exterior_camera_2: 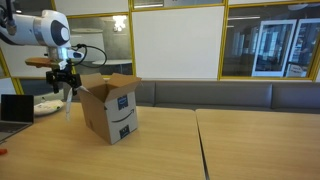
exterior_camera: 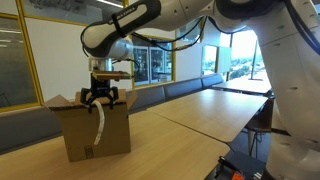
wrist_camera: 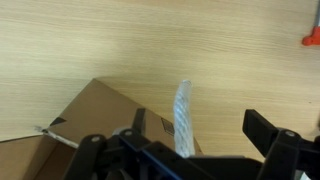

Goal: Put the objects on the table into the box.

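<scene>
A white braided rope point(wrist_camera: 182, 118) hangs straight down from between my gripper's fingers point(wrist_camera: 200, 140). The fingers stand wide apart, with a gap on each side of the rope. In both exterior views the gripper point(exterior_camera: 100, 95) point(exterior_camera_2: 65, 78) hovers at the edge of an open cardboard box point(exterior_camera: 95, 128) point(exterior_camera_2: 112, 110). The rope point(exterior_camera: 100, 128) point(exterior_camera_2: 68, 98) dangles outside the box wall, over the wooden table. In the wrist view one box flap point(wrist_camera: 90, 120) lies to the left of the rope.
A small red-orange object point(wrist_camera: 312, 40) lies on the table at the wrist view's top right edge. A laptop point(exterior_camera_2: 14, 108) and a pale flat object point(exterior_camera_2: 48, 105) lie to the left of the box in the second exterior view. A padded bench point(exterior_camera_2: 230, 95) runs along the wall.
</scene>
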`<action>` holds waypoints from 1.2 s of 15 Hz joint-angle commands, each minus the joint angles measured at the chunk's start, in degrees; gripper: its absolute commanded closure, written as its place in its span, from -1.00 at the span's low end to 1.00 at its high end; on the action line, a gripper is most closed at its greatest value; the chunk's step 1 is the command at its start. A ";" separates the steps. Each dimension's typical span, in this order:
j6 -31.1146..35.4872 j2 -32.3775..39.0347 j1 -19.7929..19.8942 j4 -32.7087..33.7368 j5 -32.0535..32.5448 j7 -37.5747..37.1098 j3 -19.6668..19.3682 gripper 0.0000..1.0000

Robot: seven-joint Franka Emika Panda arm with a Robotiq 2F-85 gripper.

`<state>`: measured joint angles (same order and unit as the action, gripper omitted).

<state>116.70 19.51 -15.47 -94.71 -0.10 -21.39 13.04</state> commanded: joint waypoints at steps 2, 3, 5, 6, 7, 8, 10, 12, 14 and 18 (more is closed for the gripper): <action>3.26 2.19 -1.29 0.14 -1.18 -1.47 -1.49 -1.00; 5.08 2.40 -1.33 -0.37 -1.25 -1.68 -1.63 -1.00; 7.33 3.11 -1.55 -0.36 -1.11 -2.49 -1.98 -1.00; 8.21 3.32 -1.77 -0.47 -0.78 -2.97 -2.23 -1.00; 8.84 3.58 -1.87 -0.49 -0.73 -3.17 -2.39 -1.00; 9.30 3.74 -2.03 -0.50 -0.58 -3.43 -2.60 -0.94; 9.83 3.73 -2.42 -0.74 -0.08 -3.77 -2.99 -0.45; 9.99 3.52 -2.72 -0.90 0.09 -4.01 -3.23 -0.30; 10.12 3.08 -3.07 -1.16 0.43 -4.35 -3.46 0.06; 9.89 2.15 -3.69 -1.67 1.04 -4.70 -3.80 0.64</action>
<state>125.35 23.66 -17.85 -95.00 -0.08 -24.59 10.41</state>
